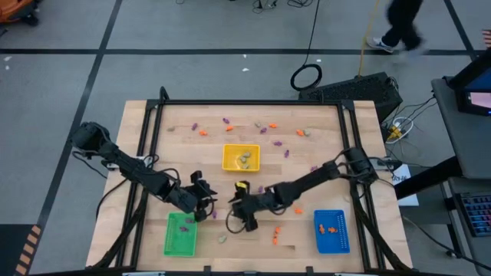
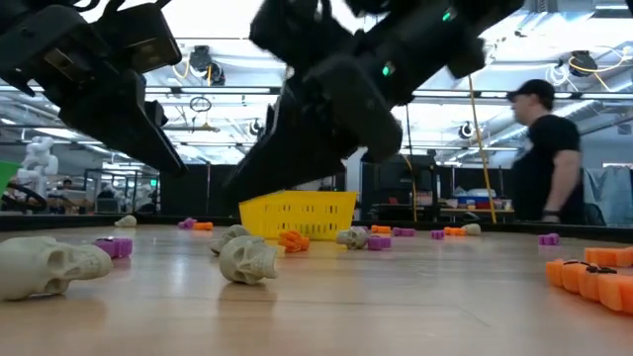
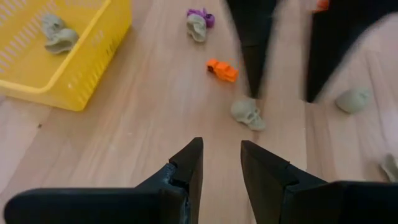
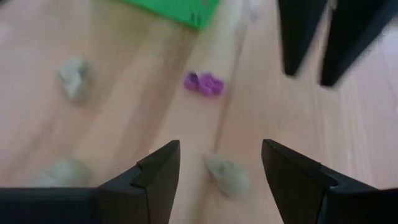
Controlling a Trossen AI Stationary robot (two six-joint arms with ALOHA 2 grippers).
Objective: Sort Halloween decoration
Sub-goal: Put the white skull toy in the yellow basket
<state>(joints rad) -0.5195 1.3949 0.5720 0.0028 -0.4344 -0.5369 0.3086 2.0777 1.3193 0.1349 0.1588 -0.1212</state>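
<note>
Small orange, purple and beige Halloween trinkets lie scattered on the wooden table (image 1: 253, 184). My right gripper (image 4: 221, 165) stands open near the table's front middle. A beige skull (image 4: 227, 175) lies on the wood between its fingertips, untouched. A purple trinket (image 4: 203, 83) lies beyond it, toward the green tray (image 4: 180, 9). My left gripper (image 3: 221, 158) hovers open and empty just left of the right one. The same skull (image 3: 249, 114) and an orange trinket (image 3: 222, 69) lie ahead of it.
The yellow tray (image 1: 241, 158) at the table's middle holds beige skulls (image 3: 56, 34). The green tray (image 1: 180, 232) stands front left and the blue tray (image 1: 331, 231) front right, with orange pieces. More trinkets lie along the far edge. A person (image 2: 549, 163) stands beyond the table.
</note>
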